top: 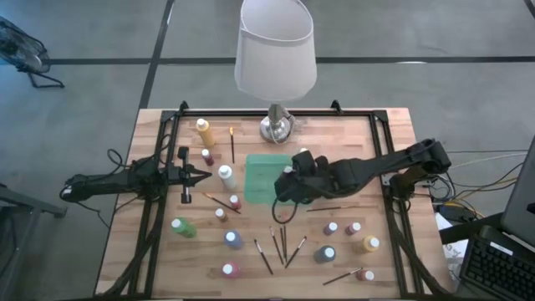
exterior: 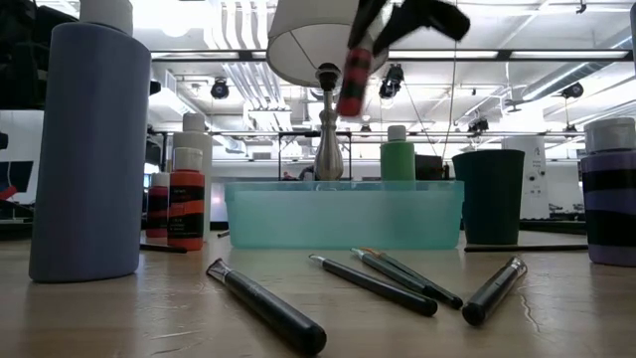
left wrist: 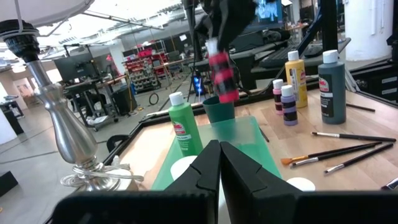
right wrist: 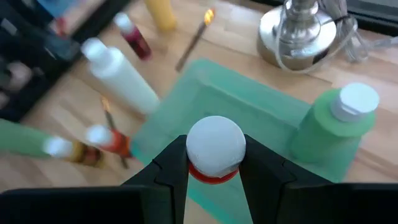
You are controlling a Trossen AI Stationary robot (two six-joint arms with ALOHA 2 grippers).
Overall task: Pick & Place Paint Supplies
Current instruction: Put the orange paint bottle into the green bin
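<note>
My right gripper (top: 287, 186) hovers over the green tray (top: 266, 171), shut on a red paint bottle (exterior: 353, 78) that shows high above the tray (exterior: 343, 214) in the low view. My left gripper (top: 201, 176) waits shut at the table's left, left of the tray and beside a white bottle (top: 226, 176). A green bottle (right wrist: 333, 124) stands on its base by the tray's far right corner. Other white-capped bottles stand or lie around the tray. Several paintbrushes (top: 282, 242) lie flat on the near side. My right gripper pinches the red bottle by its white cap (right wrist: 214, 140), one finger (right wrist: 174, 168) on each side. The fingers come from above, slanting down from the table's right. The bottle's red body (left wrist: 222, 74) hangs below them, tilted and lifted clear above the tray.
The white-shaded lamp (top: 276, 50) stands on its silver base (top: 276, 127) just beyond the tray's far edge, its shade overhanging it. A yellow bottle (top: 203, 131) stands and a brush (top: 231, 144) lies far left. Bottles (top: 351, 238) crowd the near right. Black rails frame the table.
</note>
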